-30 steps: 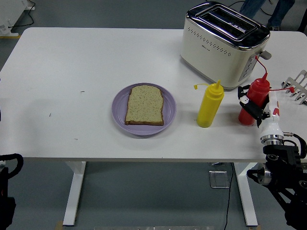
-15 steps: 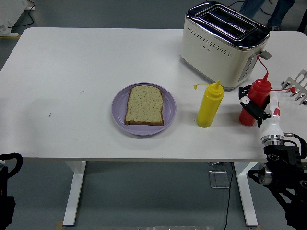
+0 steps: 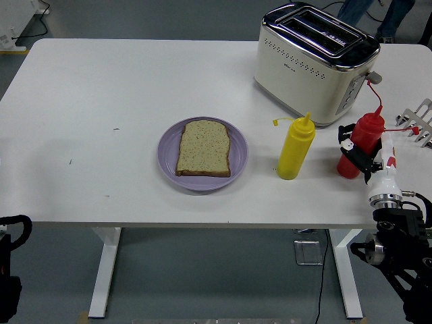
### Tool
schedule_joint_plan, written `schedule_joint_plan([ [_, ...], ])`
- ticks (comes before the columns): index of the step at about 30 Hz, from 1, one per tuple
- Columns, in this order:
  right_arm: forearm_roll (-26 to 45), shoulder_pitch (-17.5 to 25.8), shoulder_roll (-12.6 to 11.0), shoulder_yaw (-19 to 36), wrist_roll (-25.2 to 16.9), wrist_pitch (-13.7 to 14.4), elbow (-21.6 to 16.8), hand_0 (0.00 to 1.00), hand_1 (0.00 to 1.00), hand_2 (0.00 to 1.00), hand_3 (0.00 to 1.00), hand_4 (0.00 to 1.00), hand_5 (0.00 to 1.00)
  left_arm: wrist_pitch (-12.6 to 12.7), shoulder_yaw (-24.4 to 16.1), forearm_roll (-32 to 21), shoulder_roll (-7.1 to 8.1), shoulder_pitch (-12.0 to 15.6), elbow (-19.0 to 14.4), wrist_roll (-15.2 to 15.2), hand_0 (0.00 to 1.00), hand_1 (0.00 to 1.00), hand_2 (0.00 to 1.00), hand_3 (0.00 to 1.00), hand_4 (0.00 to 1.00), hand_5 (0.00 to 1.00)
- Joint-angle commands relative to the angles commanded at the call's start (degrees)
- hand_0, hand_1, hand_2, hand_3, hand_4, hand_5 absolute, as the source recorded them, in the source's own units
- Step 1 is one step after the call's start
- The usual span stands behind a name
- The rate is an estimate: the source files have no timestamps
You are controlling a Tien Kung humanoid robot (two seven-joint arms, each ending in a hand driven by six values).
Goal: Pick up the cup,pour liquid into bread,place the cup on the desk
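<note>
A red squeeze bottle (image 3: 365, 130) stands at the table's right edge, leaning slightly to the right. My right hand (image 3: 356, 154) comes up from the lower right, and its black fingers are wrapped around the bottle's lower half. A slice of bread (image 3: 204, 148) lies on a purple plate (image 3: 237, 159) at the table's middle, well left of the hand. My left arm (image 3: 9, 270) rests at the lower left corner, below the table's edge.
A yellow squeeze bottle (image 3: 295, 148) stands between the plate and the red bottle. A cream toaster (image 3: 314, 61) stands behind them at the back right. A white rack (image 3: 418, 121) is at the right edge. A person's legs (image 3: 378, 13) show at the top right.
The red bottle has tipped and shifted slightly to the right in my right hand. The right arm has dropped a little. The rest has not moved.
</note>
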State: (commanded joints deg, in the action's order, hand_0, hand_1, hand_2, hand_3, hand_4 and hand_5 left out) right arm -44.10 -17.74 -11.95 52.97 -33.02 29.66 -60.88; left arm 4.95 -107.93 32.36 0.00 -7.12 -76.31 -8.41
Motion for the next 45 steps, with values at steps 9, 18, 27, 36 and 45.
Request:
schedule_joint_plan([
  [9, -0.9, 0.8, -0.2, -0.4, -0.3, -0.2, 0.1, 0.423, 0.467, 0.497, 0.479, 0.532, 0.152, 0.0, 0.0, 0.0, 0.00, 0.0, 0.0, 0.0, 0.788, 0.729, 0.734, 0.685, 0.573, 0.998],
  [18, -2.8, 1.5, -0.3, -0.8, -0.3, -0.2, 0.1, 0.683, 0.653, 0.643, 0.623, 0.596, 0.154, 0.0, 0.0, 0.0, 0.00, 0.0, 0.0, 0.0, 0.784, 0.727, 0.731, 0.680, 0.569, 0.998],
  [27, -3.8, 2.3, -0.6, -0.5, 0.5, -0.6, 0.0, 0.787, 0.736, 0.781, 0.800, 0.642, 0.166, 0.1, 0.0, 0.0, 0.00, 0.0, -0.1, -0.1, 0.781, 0.726, 0.731, 0.680, 0.568, 0.998],
  [36, -4.5, 2.9, -0.5, 0.9, 1.3, -2.4, 0.0, 0.925, 0.868, 0.952, 0.998, 0.768, 0.220, 0.1, 0.2, 0.0, 0.00, 0.1, -0.1, -0.1, 0.781, 0.725, 0.731, 0.681, 0.570, 0.998],
  [45, -5.6, 3.6, -0.8, 2.3, 1.7, -3.1, -0.7, 0.944, 0.885, 0.974, 0.998, 0.772, 0.205, 0.1, 0.4, 0.0, 0.00, 0.3, -0.1, -0.1, 0.781, 0.725, 0.731, 0.682, 0.570, 0.998],
])
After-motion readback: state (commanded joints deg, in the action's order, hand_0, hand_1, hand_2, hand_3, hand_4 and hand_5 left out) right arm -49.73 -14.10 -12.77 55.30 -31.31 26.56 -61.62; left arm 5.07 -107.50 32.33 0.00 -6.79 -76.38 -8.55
